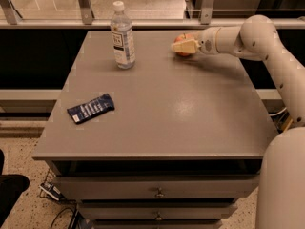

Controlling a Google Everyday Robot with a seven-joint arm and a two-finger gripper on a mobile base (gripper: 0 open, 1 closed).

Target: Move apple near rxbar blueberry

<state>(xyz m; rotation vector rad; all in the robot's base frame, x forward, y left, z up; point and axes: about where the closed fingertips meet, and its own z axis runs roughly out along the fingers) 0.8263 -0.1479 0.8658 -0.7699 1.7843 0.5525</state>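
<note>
The red-orange apple (182,38) sits at the far right of the grey table top (162,99), mostly covered by the gripper. My gripper (183,46) reaches in from the right on the white arm (248,35), with its cream fingers (185,46) around the apple. The rxbar blueberry (90,108), a flat dark blue wrapper with white lettering, lies near the table's left edge, far from the apple.
A clear plastic water bottle (122,36) stands upright at the far left-centre of the table. A metal railing (86,4) runs behind the table. Drawers (157,192) sit below the table's front edge. The robot's white body (281,180) is at lower right.
</note>
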